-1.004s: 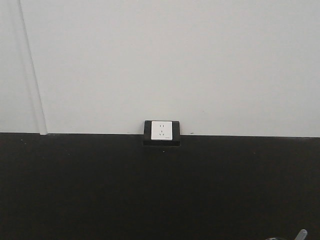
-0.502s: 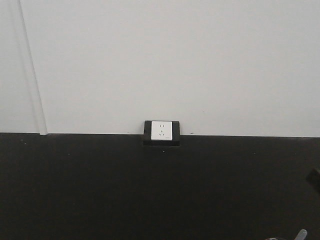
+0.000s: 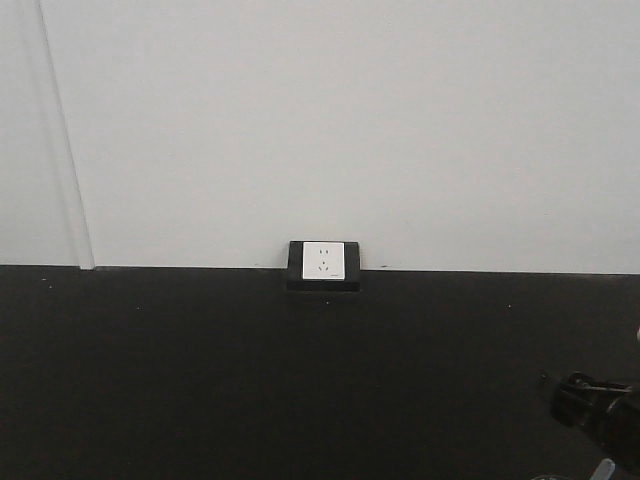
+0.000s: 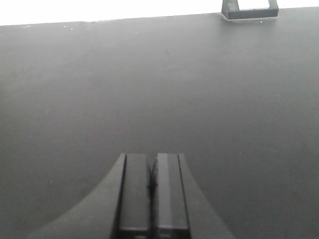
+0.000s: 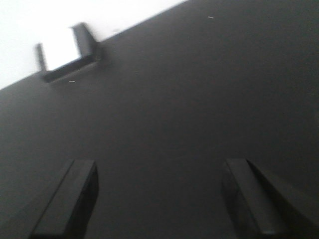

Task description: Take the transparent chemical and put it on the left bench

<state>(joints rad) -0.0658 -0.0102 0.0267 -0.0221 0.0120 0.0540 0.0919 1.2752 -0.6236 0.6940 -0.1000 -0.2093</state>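
Observation:
The left bench (image 3: 200,370) is a wide matte black worktop against a white wall, filling both wrist views (image 4: 199,89) (image 5: 199,89). The transparent chemical is out of view in both wrist views; only a faint curved glint (image 3: 553,478) and a pale, see-through rounded tip show at the front view's bottom edge, too little to identify. My left gripper (image 4: 152,158) hangs over bare bench with its pads pressed together and nothing between them. My right gripper (image 5: 159,167) is open, its fingers (image 5: 75,194) wide apart over bare black surface. Part of the right arm (image 3: 595,405) shows at the lower right of the front view.
A small white power outlet in a black housing (image 3: 324,262) stands at the back of the bench against the wall, also seen in the wrist views (image 4: 249,9) (image 5: 62,50). A vertical white wall trim (image 3: 65,140) runs down at the left.
The right arm has come into the front view at the lower right, moving down and leftward over the bench. The outlet and the bench are unchanged.

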